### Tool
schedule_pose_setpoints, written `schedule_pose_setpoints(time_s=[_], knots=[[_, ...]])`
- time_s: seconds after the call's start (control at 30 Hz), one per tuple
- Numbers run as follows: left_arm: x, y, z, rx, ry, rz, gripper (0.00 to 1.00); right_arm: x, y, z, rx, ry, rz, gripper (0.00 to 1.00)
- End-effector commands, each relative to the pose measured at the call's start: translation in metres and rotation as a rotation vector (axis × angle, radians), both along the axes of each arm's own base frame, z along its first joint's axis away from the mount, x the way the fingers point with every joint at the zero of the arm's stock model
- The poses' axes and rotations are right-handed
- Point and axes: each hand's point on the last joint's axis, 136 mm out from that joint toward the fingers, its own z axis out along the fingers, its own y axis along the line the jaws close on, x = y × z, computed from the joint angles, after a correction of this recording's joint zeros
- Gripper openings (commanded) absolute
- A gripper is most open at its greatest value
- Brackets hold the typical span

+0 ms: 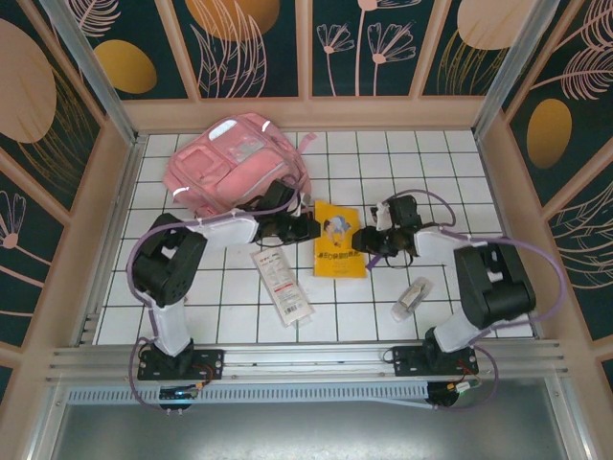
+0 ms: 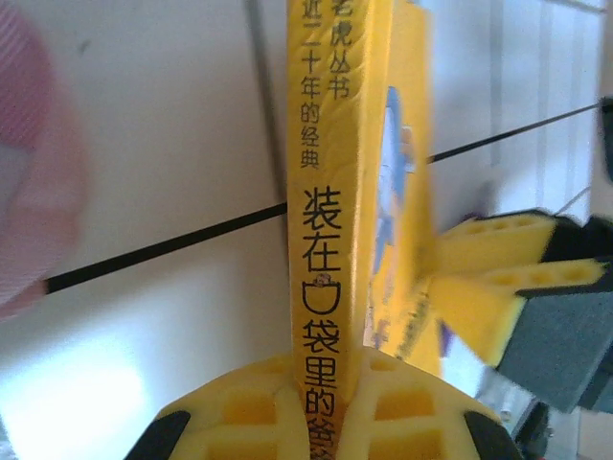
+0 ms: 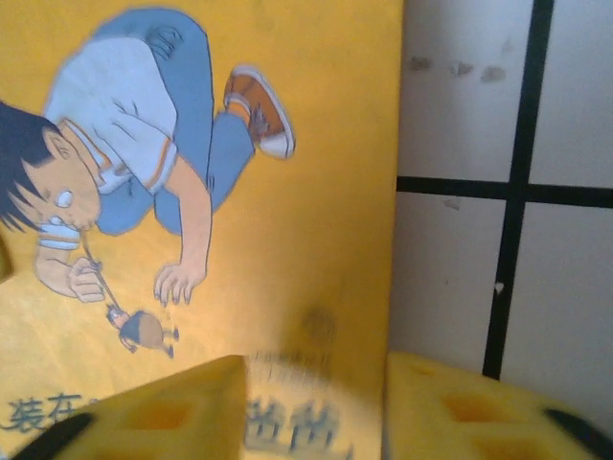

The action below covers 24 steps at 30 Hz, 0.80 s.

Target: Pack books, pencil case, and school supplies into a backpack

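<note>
Pink backpack [image 1: 230, 168]: far left of table. Left gripper [image 2: 326, 383]: fingers clamped on the spine edge of the yellow book [image 1: 340, 240], which is mid-table, just right of the backpack. Pencil case [image 1: 282, 285]: nearer, on the grid. Right gripper [image 3: 316, 402]: fingers parted at the book's right edge, not gripping. Small tube [image 1: 412, 297]: near right.

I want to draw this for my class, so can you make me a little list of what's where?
book: yellow paperback with a cartoon boy, between both claws
left claw: shut on the book's spine
right claw: open, at the book's other edge
backpack: pink, far left
pencil case: white pouch, lying flat, nearer than the book and to its left
small tube: lying loose, near right
</note>
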Motion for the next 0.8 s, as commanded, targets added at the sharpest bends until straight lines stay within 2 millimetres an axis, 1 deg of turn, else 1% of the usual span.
schedule_pose_setpoints(time_s=[0.0,0.03,0.1,0.13,0.17,0.2,0.23,0.27,0.33,0.4,0.43,0.47,0.53,0.6,0.7,0.73,0.77], knots=[[0.038,-0.002,0.101,-0.094,-0.266,0.095,0.0,0.03,-0.007,0.06,0.014,-0.223,-0.104,0.53],[0.044,0.003,0.122,-0.098,-0.319,0.136,0.0,0.035,-0.01,0.077,0.031,-0.257,-0.136,0.57],[0.056,0.013,0.147,-0.092,-0.401,0.206,0.0,0.042,-0.014,0.107,0.068,-0.304,-0.198,0.65],[0.063,0.019,0.16,-0.089,-0.446,0.251,0.0,0.045,-0.014,0.122,0.098,-0.323,-0.227,0.71],[0.069,0.025,0.17,-0.088,-0.482,0.294,0.0,0.046,-0.015,0.134,0.13,-0.334,-0.248,0.8],[0.075,0.033,0.181,-0.091,-0.517,0.349,0.0,0.047,-0.014,0.144,0.169,-0.334,-0.279,0.91],[0.081,0.04,0.19,-0.102,-0.547,0.398,0.0,0.046,-0.011,0.152,0.221,-0.327,-0.294,0.99],[0.085,0.046,0.199,-0.124,-0.566,0.44,0.0,0.046,-0.006,0.159,0.281,-0.309,-0.299,0.99],[0.09,0.055,0.215,-0.199,-0.591,0.516,0.0,0.046,0.011,0.171,0.429,-0.241,-0.277,0.99],[0.09,0.056,0.229,-0.287,-0.605,0.548,0.0,0.049,0.025,0.178,0.555,-0.16,-0.27,0.99],[0.089,0.056,0.235,-0.33,-0.603,0.555,0.0,0.05,0.033,0.18,0.609,-0.119,-0.272,0.99],[0.088,0.054,0.238,-0.363,-0.597,0.554,0.0,0.05,0.041,0.186,0.662,-0.104,-0.25,0.99],[0.085,0.046,0.24,-0.43,-0.557,0.537,0.0,0.053,0.056,0.196,0.75,-0.074,-0.22,0.99],[0.081,0.038,0.235,-0.486,-0.493,0.515,0.0,0.057,0.068,0.204,0.806,-0.069,-0.194,0.99],[0.075,0.03,0.229,-0.589,-0.408,0.499,0.0,0.065,0.084,0.205,0.863,-0.036,-0.169,0.98],[0.072,0.03,0.229,-0.631,-0.389,0.505,0.0,0.067,0.089,0.204,0.888,-0.012,-0.167,0.96],[0.07,0.032,0.228,-0.658,-0.378,0.513,0.0,0.068,0.091,0.205,0.923,-0.008,-0.164,0.9]])
